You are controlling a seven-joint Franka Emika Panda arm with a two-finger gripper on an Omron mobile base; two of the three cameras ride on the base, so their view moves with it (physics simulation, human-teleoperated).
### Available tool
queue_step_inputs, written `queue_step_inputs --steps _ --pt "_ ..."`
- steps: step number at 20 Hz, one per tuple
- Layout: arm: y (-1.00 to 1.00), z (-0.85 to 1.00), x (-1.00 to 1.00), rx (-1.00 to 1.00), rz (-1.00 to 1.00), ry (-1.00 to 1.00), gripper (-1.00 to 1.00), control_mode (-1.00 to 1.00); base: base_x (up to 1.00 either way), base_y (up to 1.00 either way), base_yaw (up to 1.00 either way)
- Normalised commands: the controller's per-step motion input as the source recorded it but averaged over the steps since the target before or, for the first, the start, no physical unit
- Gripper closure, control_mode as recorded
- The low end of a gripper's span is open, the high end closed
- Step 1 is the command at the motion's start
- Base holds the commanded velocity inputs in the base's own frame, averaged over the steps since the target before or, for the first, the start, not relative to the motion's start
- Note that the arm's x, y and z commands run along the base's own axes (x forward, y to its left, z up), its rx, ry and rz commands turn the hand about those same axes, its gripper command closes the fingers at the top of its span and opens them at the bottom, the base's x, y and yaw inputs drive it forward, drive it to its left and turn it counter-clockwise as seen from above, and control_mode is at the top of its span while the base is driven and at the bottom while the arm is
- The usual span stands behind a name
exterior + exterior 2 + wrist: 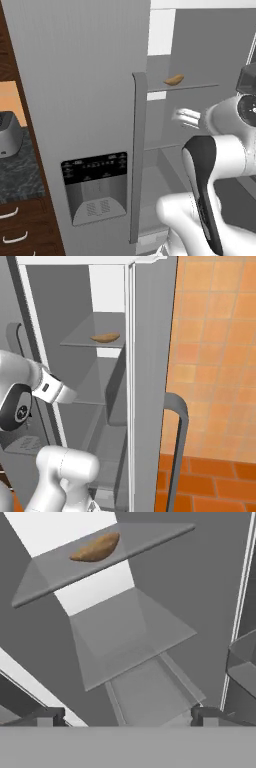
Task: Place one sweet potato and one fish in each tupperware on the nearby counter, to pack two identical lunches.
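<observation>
Fridge: I count one, a tall grey fridge (75, 100). Its right-hand compartment stands open in front of my arm, and its left door is closed.
Fridge doors: two. The closed one carries a dark dispenser panel (95, 187) and a long upright handle (138, 155) along its right edge. In the right base view the open door (150, 381) is swung out edge-on, and its curved handle (176, 446) faces the orange tiled wall (215, 356).
Counter: one stretch of black marbled counter (20, 175) at the left edge of the left base view, above brown drawers (22, 230) with silver handles. One grey appliance (10, 135) stands on it.
Shelves: I see two glass shelves inside the open compartment, an upper shelf (140, 544) and a lower shelf (130, 637), with a drawer-like bin (150, 697) below them.
Sweet potato: one in sight, an orange-brown sweet potato (96, 548). It lies on the upper shelf towards its front edge, with nothing beside it.
In the way: nothing sits between my claw and the sweet potato. The closed door's handle stands just left of the opening.
Claw: my gripper (127, 716) is spread wide and grips nothing. It sits below the upper shelf and well apart from the sweet potato.
</observation>
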Motion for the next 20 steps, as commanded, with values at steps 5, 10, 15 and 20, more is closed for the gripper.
queue_step_inputs --steps 5,10,15,20 --pt "0.0 0.88 0.2 0.22 -0.22 0.0 -1.0 -1.0 0.0 0.0 0.0" --pt "-0.29 0.39 0.16 0.27 -0.16 0.0 -1.0 -1.0 0.0 0.0 0.0" --pt "-0.39 0.0 0.52 0.16 -0.07 0.0 -1.0 -1.0 0.0 0.0 0.0" --pt "0.04 -0.01 0.74 0.02 -0.08 0.07 -1.0 -1.0 0.0 0.0 0.0"
